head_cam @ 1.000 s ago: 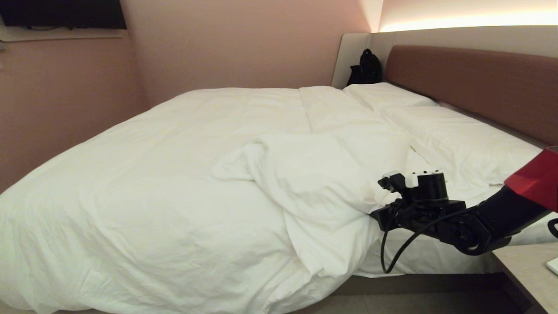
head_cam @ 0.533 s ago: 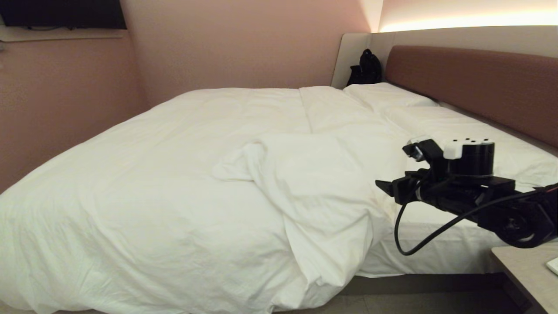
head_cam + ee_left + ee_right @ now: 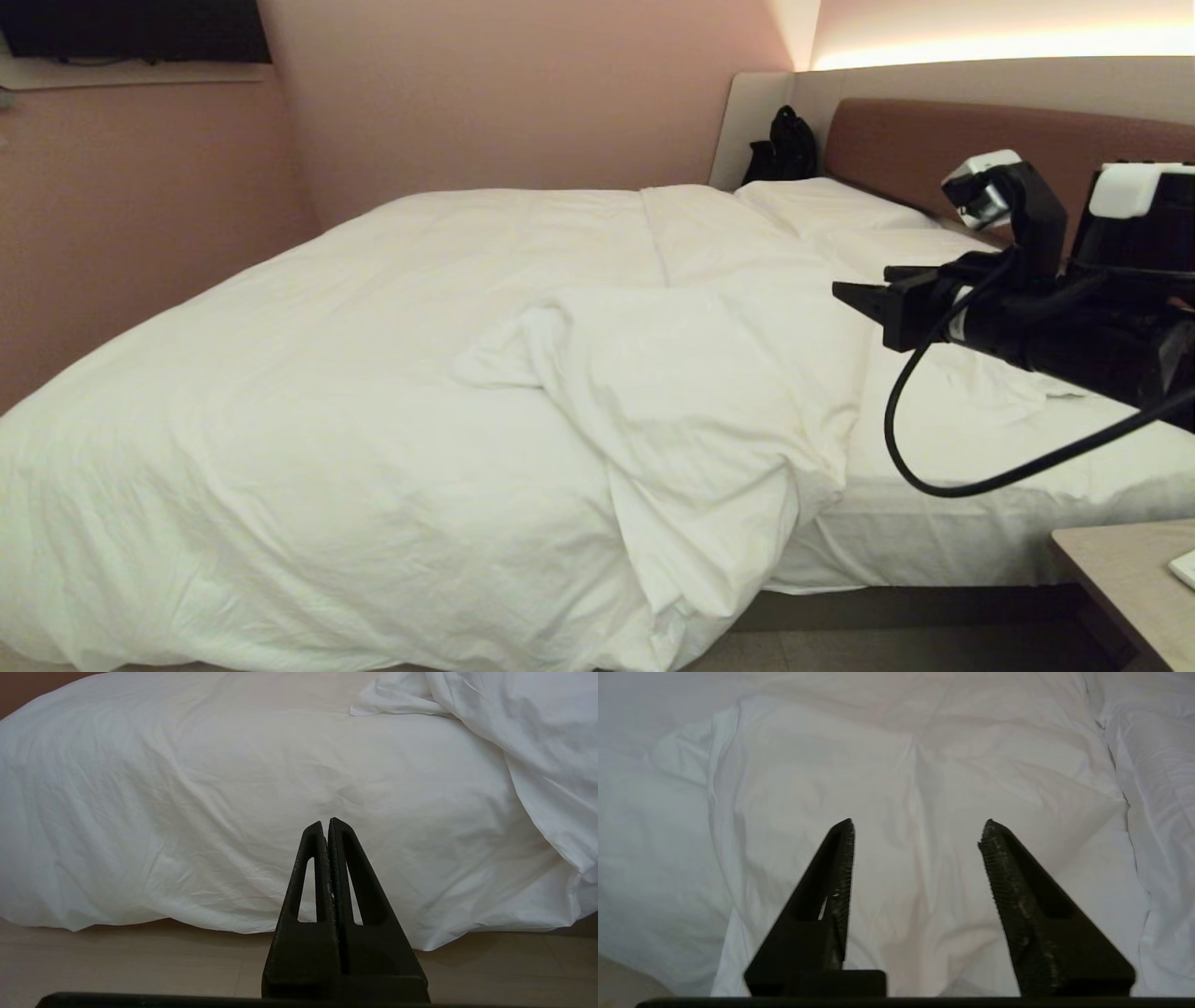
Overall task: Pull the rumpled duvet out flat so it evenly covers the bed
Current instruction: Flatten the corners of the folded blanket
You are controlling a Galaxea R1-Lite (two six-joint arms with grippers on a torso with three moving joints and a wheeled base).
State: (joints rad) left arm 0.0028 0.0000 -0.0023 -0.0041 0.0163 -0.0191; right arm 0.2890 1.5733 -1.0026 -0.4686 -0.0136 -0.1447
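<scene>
right gripper [image 3: 864, 301] apart, empty, above folded-back duvet [image 3: 392, 392]; left gripper [image 3: 327, 826] together.

Head view looks down across the bed [image 3: 915, 546]; both wrist views sit close behind each pincer, sharing the duvet's [image 3: 392, 373] folded flap.

duvet [image 3: 420, 373] on bed [image 3: 934, 551], corner folded back; pillows [image 3: 934, 271] behind.

Right tool [image 3: 917, 828], fingers spread and empty, above rumpled white duvet [image 3: 794, 779]
</scene>
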